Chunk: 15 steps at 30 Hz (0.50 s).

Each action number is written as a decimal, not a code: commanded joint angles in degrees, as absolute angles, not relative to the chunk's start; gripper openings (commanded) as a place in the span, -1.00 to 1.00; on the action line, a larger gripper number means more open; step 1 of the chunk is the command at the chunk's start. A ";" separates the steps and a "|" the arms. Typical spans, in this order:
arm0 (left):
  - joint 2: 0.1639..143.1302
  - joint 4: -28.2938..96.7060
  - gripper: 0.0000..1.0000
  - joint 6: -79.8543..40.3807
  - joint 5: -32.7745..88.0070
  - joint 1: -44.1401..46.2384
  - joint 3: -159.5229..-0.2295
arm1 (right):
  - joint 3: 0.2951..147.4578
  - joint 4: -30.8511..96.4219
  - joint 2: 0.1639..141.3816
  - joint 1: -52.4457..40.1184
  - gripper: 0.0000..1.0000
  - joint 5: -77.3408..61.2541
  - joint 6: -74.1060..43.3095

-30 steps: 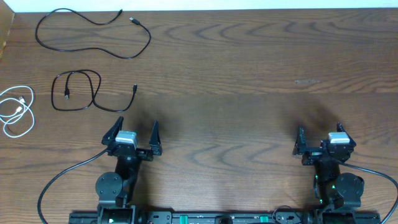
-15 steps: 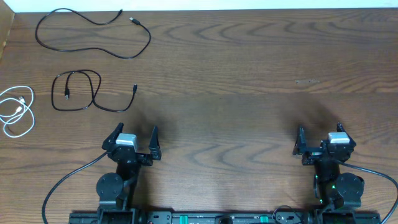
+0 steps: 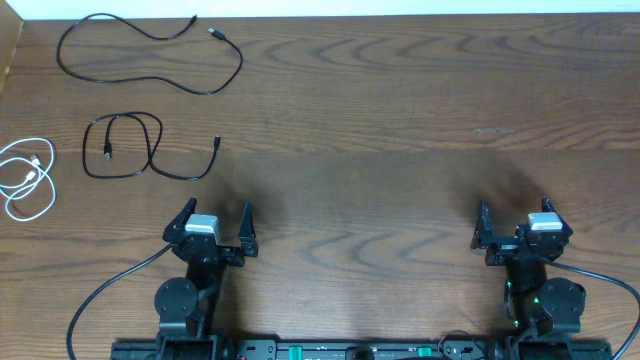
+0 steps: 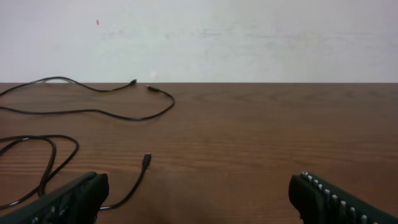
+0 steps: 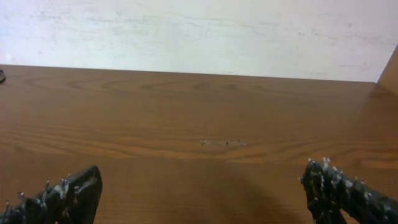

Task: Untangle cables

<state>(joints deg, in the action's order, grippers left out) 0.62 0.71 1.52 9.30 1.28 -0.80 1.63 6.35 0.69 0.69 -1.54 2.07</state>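
Observation:
Three cables lie apart on the left of the brown table [image 3: 400, 120]. The long black cable [image 3: 215, 33] curves along the far edge and shows in the left wrist view [image 4: 152, 89] too. Nearer lies the short black cable [image 3: 217, 143], looped, with a plug end [image 4: 147, 160] just ahead of my left fingers. Coiled at the left edge is the white cable [image 3: 36, 165]. My left gripper [image 3: 217, 212] [image 4: 199, 193] stands open and empty, a little short of the short black cable. At the near right my right gripper [image 3: 513, 215] [image 5: 202, 186] is open over bare wood.
Thick black arm wires [image 3: 100, 290] loop by both arm bases at the near edge. A white wall [image 4: 249, 37] rises behind the table's far edge. A brown board [image 3: 8, 45] stands at the far left corner.
The left gripper drew back slightly toward the near edge a second ago and has held still since. The right arm and the cables have not moved.

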 commanded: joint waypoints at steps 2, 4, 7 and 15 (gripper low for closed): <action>0.08 3.64 0.96 1.26 8.75 1.04 -0.21 | 1.28 6.28 0.32 1.08 0.99 -1.23 1.56; 0.08 3.75 0.96 1.23 7.25 1.04 -0.21 | 1.28 6.28 0.32 1.08 0.99 -1.23 1.56; 0.08 3.88 0.96 0.93 6.09 1.04 -0.21 | 1.28 6.28 0.32 1.08 0.99 -1.23 1.56; 0.10 4.32 0.96 -3.42 2.35 1.04 -0.21 | 1.28 6.28 0.32 1.08 0.99 -1.23 1.56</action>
